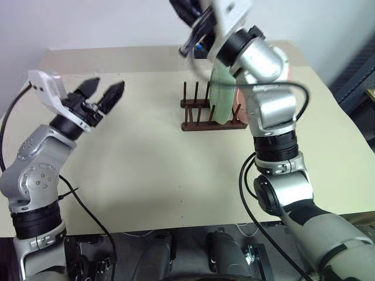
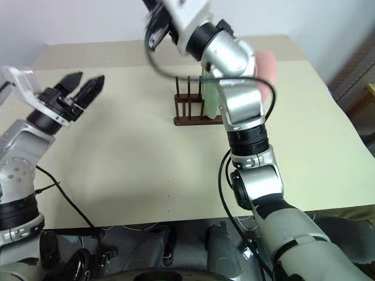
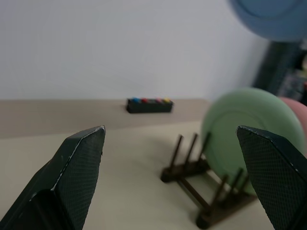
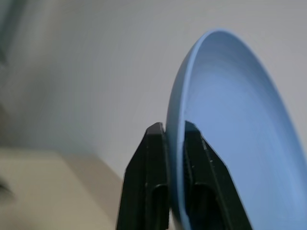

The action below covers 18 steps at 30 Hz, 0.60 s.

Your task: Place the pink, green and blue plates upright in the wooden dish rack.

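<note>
Cream bench [image 1: 146, 170] under a pale wall: the dark brown wooden dish rack [image 1: 202, 117] at one o'clock holds the mint-green round plastic plate [image 1: 221, 96] upright, the salmon-pink plate [image 2: 266, 64] behind it. Right gripper [image 4: 175, 139] pinches the light-blue plate [image 4: 240, 143] rim overhead; left gripper [image 1: 102, 93] gapes wide, empty, at ten o'clock.

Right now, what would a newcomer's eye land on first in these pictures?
The blue plate, pinched by its rim in the right gripper and raised high above the table. Below it, the green plate and pink plate stand upright in the wooden dish rack. The left gripper hangs open, empty.
</note>
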{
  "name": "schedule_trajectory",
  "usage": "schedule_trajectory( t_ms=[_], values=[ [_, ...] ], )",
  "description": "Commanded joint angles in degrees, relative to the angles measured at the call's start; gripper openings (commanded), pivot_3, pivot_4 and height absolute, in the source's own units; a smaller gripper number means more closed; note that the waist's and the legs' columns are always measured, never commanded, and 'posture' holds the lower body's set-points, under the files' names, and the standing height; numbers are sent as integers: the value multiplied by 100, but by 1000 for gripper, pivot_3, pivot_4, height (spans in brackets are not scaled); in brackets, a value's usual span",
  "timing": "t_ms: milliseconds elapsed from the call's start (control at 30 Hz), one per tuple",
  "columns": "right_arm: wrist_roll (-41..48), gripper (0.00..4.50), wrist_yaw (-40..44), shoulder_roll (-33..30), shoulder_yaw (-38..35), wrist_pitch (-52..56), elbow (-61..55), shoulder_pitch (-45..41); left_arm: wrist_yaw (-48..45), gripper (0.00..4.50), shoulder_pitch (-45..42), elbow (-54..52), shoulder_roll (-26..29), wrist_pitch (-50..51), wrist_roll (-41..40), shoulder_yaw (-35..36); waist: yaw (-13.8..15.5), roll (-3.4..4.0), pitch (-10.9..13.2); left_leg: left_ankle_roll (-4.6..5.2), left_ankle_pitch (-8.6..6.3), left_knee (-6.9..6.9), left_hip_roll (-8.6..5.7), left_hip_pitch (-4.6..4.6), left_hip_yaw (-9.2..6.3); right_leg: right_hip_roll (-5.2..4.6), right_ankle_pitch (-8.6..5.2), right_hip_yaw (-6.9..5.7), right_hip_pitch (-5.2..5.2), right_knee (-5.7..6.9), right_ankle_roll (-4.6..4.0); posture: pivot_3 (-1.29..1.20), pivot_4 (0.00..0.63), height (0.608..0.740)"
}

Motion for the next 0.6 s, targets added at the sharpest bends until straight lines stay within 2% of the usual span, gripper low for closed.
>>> schedule_trajectory(
  t_ms=[33, 200, 300, 367, 600],
  values=[
    [1833, 0, -153, 95, -870, 1350, -368, -388, -410, 4468, 20, -212, 272, -408, 238, -2, -7, 1, 1, 0, 0, -3, 0, 0, 0, 0, 0, 0, -1, 1, -1, 0, 150, 740],
    [3418, 0, -925, 135, -1661, 2989, 95, -343, -1133, 4468, 336, -331, 592, -996, 660, -154, -34, 8, -3, 0, 0, -26, 0, 6, 7, -4, 0, 5, -8, 0, -2, 0, 150, 740],
    [3849, 0, -1239, 168, -1798, 3419, 194, -217, -1579, 4468, 614, -361, 762, -1046, 590, -175, -38, 10, -3, -2, 2, -52, 0, 8, 10, -6, 1, 9, -15, -8, -3, 0, 150, 740],
    [3926, 0, -1527, 214, -1786, 3536, 133, -43, -1842, 4468, 776, -361, 842, -1025, 491, -148, -43, 11, -2, -3, 3, -65, 1, 8, 10, -6, 0, 9, -22, -9, -4, 0, 150, 740],
    [3832, 0, -2337, 337, -1656, 3522, 185, 251, -2333, 4468, 1109, -349, 1006, -1862, 1058, -99, -36, 13, 0, -4, 4, -66, 2, 8, 14, -6, 0, 10, -24, -8, -4, 0, 150, 740]
  ],
)
